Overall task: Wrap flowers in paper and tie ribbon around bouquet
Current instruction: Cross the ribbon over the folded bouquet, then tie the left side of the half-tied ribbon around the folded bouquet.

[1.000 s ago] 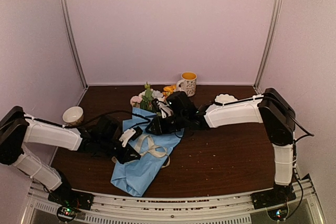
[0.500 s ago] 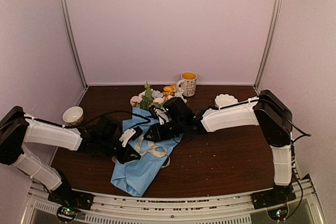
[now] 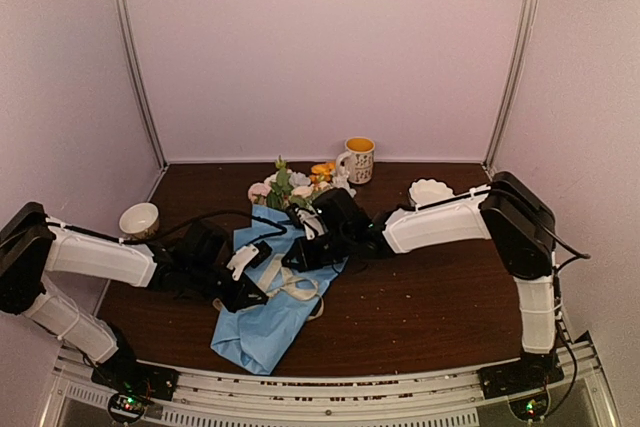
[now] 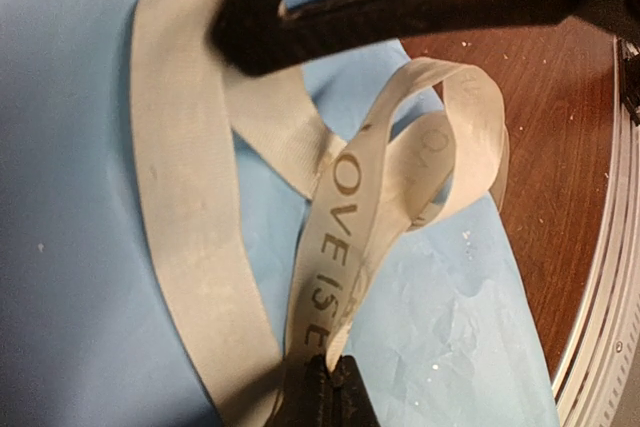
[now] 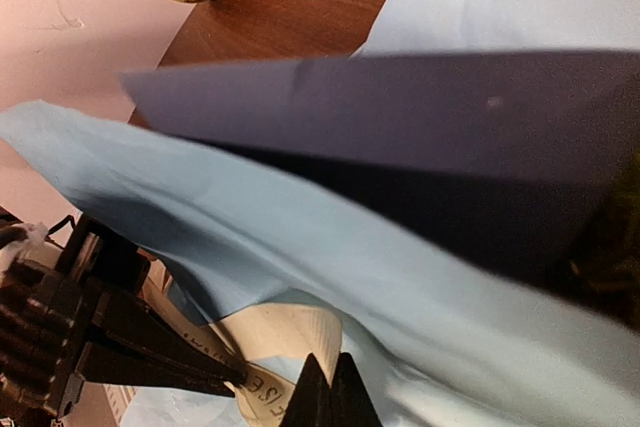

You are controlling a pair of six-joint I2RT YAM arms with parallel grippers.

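Note:
The light blue paper (image 3: 262, 319) lies wrapped round the flowers (image 3: 285, 187), whose blooms stick out at its far end. The cream ribbon (image 3: 292, 285) loops loosely over the paper. My left gripper (image 4: 326, 389) is shut on the ribbon (image 4: 338, 209), pinching a lettered strand at its tips. From the far side, my right gripper (image 5: 331, 393) is shut on another fold of the ribbon (image 5: 292, 331) just beside the left one. Above it, the paper (image 5: 300, 237) rises in a fold that shows its navy side (image 5: 420, 117). In the overhead view the two grippers meet over the bouquet's middle.
An orange-filled mug (image 3: 358, 158) stands at the back behind the flowers. A small bowl (image 3: 139, 219) sits at the left edge and a white scalloped dish (image 3: 430, 190) at the back right. The metal rail (image 4: 600, 277) runs along the near table edge.
My right gripper has shifted slightly toward the left arm and closed on the ribbon. The left gripper has stayed shut on its strand in the same place.

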